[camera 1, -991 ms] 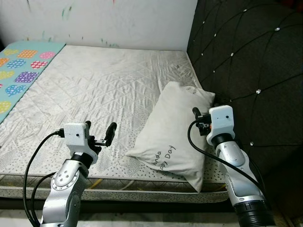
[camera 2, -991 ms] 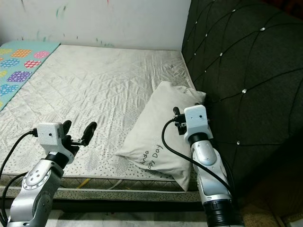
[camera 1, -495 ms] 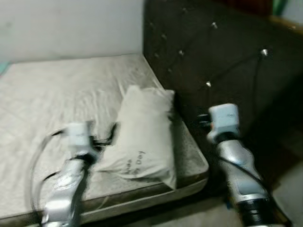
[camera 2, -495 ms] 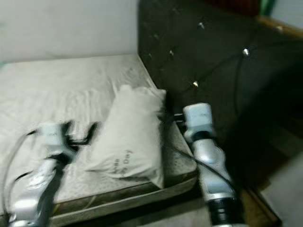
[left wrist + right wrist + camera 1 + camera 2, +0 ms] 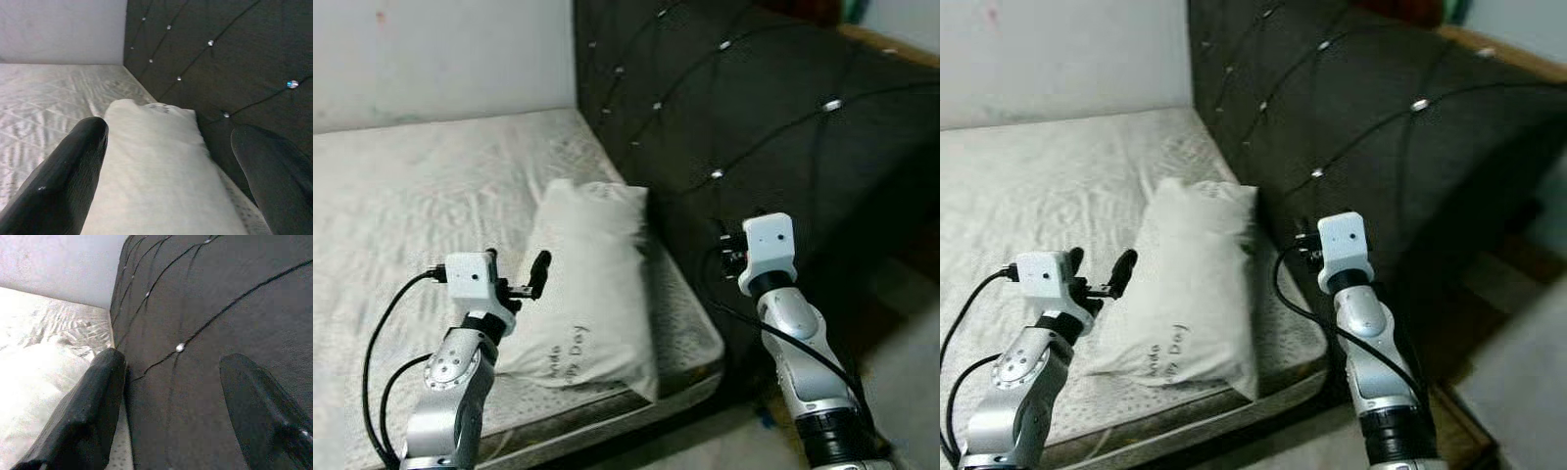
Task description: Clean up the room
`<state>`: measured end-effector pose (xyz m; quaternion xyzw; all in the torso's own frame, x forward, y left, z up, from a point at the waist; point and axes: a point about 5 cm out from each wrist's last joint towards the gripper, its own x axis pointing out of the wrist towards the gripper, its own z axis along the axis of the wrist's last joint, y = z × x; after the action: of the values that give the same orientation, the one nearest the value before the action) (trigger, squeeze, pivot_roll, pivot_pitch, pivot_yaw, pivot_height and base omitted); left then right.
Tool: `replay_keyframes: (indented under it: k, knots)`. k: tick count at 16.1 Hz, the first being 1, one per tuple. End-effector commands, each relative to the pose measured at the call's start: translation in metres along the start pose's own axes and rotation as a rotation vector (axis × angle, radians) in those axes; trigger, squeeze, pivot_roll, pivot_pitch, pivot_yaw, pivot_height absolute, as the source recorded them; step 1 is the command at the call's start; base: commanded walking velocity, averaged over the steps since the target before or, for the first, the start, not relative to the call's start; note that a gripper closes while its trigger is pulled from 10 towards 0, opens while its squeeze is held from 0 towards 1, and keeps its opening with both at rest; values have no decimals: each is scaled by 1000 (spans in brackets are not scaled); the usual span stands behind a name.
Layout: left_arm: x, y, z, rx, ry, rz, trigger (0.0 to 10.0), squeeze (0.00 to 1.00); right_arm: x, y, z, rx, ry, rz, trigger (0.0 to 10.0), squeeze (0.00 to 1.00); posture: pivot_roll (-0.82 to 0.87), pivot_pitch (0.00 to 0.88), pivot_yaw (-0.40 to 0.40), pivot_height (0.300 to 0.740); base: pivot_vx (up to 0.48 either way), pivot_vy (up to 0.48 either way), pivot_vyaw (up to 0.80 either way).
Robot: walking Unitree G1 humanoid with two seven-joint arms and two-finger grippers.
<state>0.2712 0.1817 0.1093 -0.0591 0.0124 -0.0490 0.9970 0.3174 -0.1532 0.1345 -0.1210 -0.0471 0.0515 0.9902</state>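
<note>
Against the dark tufted headboard (image 5: 754, 108), a white pillow (image 5: 592, 284) lies lengthwise on the bed (image 5: 401, 196), one end tucked toward the headboard and the other reaching the near edge of the mattress. Printed lettering shows near its lower end, reading partly "Day". The mattress cover is a pale quilted fabric, creased in places, and a plain light wall (image 5: 440, 49) rises behind it.

Left of the pillow, the left claw (image 5: 514, 277) hovers above the mattress with its two black fingers (image 5: 73, 171) spread wide and nothing between them; in the left wrist view the pillow lies straight ahead in the gap between the fingers, with the headboard beside it. A black cable loops from the left wrist down along the silver arm.

On the other side, the right claw (image 5: 171, 401) is raised in front of the headboard, off the corner of the bed and apart from the pillow. Its fingers (image 5: 93, 411) also stand wide apart and hold nothing; its wrist view looks along the studded headboard, with the bright edge of the pillow and mattress to one side.
</note>
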Motion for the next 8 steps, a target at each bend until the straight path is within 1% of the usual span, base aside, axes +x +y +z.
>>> replay_keyframes:
  k: [1, 2, 4, 8]
  knots:
    - [1, 5, -1, 6, 8, 26, 10000, 0, 0, -1, 1, -30, -6, 8, 10000, 0, -152, 0, -48, 740, 0, 0, 800]
    - [1, 6, -3, -1, 15, 28, 10000, 0, -1, 0, 1, -49, -8, 18, 10000, 0, -152, 0, -49, 740, 0, 0, 800]
    - [1, 8, -4, 11, 19, 27, 10000, 0, -1, 0, 1, -44, -9, 22, 10000, 0, -152, 0, -52, 740, 0, 0, 800]
    - [0, 7, -5, -5, 25, 15, 10000, 0, 0, 0, 1, -41, -9, 31, 10000, 0, -152, 0, -55, 740, 0, 0, 800]
